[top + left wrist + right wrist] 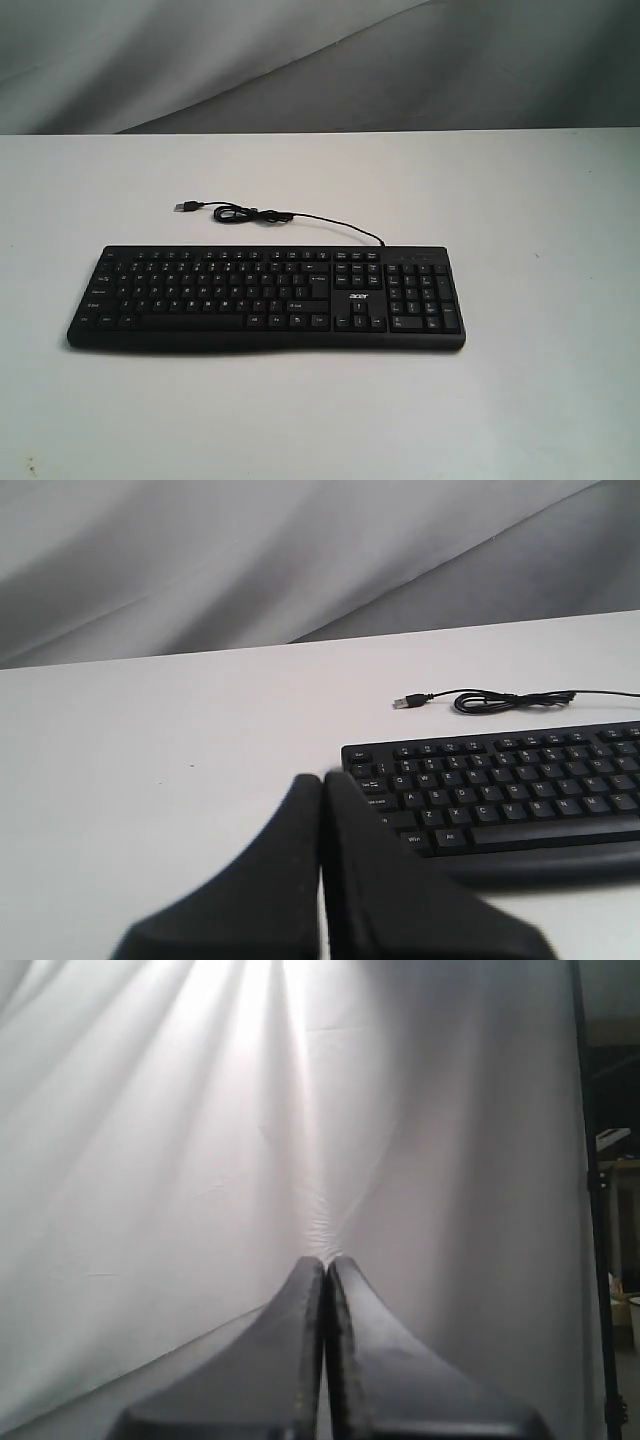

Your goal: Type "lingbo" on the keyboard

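My left pincer (322,780) is pressed together, tips meeting with no gap. It hangs over bare white counter (150,760), off the left end of the wide flat black plastic keyboard (510,790) and not touching it. My right pincer (326,1262) is pressed together as well, and all it faces is a pale draped cloth (200,1160) with a dark stand pole (590,1210) off to one side.

In the exterior view the keyboard sits around the middle of the counter, long front edge toward the camera, number pad at the right end. There's loads of open counter on every side of it. The thin black cable (250,213) loops behind the back edge, and its USB plug (187,205) lies loose. A grey creased cloth (300,60) hangs past the counter's far edge.
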`<state>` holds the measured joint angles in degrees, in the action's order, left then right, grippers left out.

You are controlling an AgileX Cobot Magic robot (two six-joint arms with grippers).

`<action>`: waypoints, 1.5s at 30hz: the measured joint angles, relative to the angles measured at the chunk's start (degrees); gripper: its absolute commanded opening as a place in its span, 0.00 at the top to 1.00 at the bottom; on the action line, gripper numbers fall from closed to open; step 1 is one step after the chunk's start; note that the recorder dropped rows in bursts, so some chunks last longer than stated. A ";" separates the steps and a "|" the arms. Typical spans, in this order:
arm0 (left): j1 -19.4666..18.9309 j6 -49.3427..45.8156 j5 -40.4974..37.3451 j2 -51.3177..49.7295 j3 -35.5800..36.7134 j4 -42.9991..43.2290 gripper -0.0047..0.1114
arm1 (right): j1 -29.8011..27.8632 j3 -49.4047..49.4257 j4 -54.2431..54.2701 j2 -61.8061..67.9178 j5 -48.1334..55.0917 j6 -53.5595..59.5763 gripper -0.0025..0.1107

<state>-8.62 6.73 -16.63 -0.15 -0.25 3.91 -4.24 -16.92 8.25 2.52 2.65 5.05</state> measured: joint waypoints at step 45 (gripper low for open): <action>0.00 0.00 0.00 0.00 0.00 0.00 0.96 | 16.18 -6.91 28.60 43.73 18.46 6.50 0.98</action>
<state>-8.62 6.73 -16.63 -0.15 -0.25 3.91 11.94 -23.83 36.85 46.26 21.11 11.55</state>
